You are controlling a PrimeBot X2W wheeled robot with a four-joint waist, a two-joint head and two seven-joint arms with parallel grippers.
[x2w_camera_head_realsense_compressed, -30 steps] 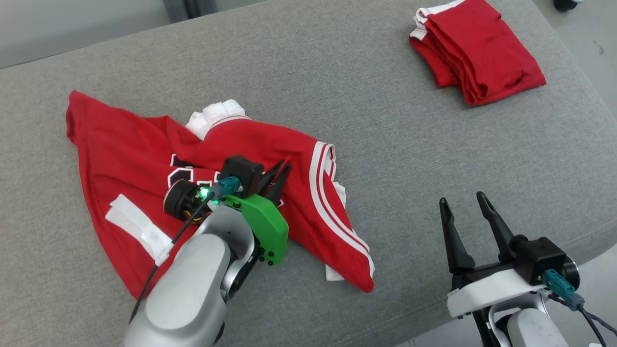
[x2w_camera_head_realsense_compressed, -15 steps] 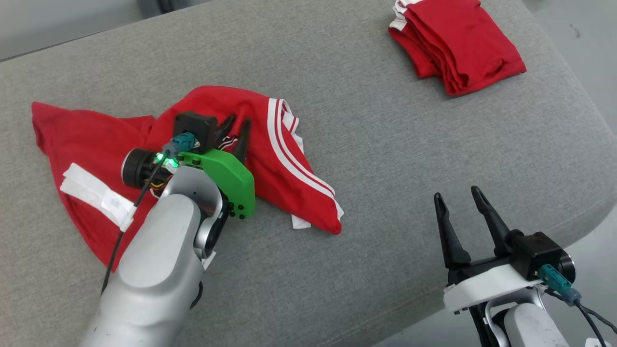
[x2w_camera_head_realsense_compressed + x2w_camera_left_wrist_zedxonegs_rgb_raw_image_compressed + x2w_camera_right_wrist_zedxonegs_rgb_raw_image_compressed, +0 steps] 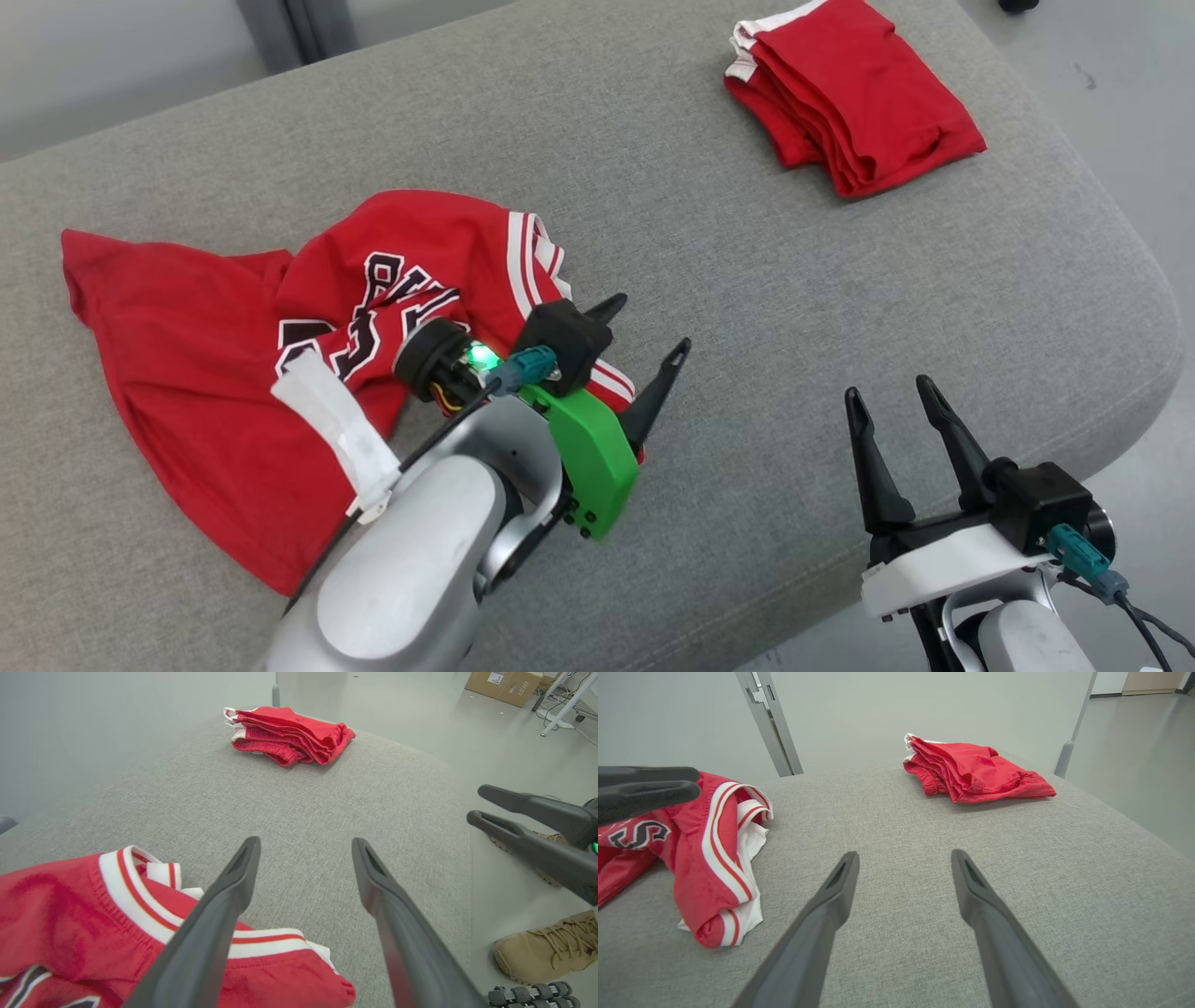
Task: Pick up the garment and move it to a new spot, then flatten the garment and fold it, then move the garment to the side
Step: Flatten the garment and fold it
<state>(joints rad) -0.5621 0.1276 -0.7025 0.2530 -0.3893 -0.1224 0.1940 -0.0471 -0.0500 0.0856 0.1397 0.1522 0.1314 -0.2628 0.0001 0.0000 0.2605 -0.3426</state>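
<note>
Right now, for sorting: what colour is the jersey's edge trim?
White trim with a red stripe; left wrist view.

A lab-like workroom: bare grey floor, cardboard box, loose cables.

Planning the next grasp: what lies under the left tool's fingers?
The left tool stands open above the white-striped hem of the red jersey and bare grey cushion. Anything beneath the jersey's bunched folds is covered.

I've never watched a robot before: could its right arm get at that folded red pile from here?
Probably yes: bare grey cushion lies between the open right gripper and the folded red pile, nothing blocking, though it looks a stretch.
</note>
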